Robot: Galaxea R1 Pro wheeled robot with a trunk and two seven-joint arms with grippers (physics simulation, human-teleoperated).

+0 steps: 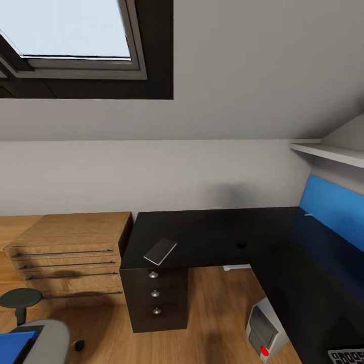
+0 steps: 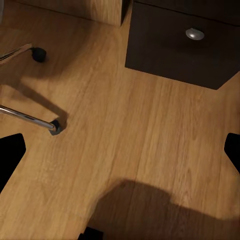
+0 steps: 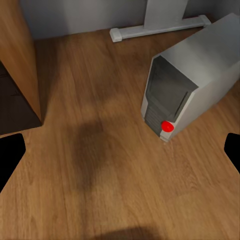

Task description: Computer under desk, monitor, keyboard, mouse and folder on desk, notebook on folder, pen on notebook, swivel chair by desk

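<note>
a robot is facing an l-shaped black desk [image 1: 212, 230] in an attic bedroom, with a skylight above. the grey notebook [image 1: 160, 251] is lying on the near left part of the desk top, above the black drawer unit [image 1: 155, 298]. the computer [image 1: 264, 328] is standing on the wood floor under the desk's right wing, and the keyboard [image 1: 348, 356] is peeking in at the near right corner. the swivel chair [image 1: 38, 341] is sitting at the near left with the blue folder [image 1: 15, 344] on its seat. both wrist cameras are looking down at bare floor; the left gripper [image 2: 120, 150] and right gripper [image 3: 120, 152] are spread wide, holding nothing. the folder likely comes next, so turning left and squaring up to the seat before reaching should be helping a flat grasp.
</note>
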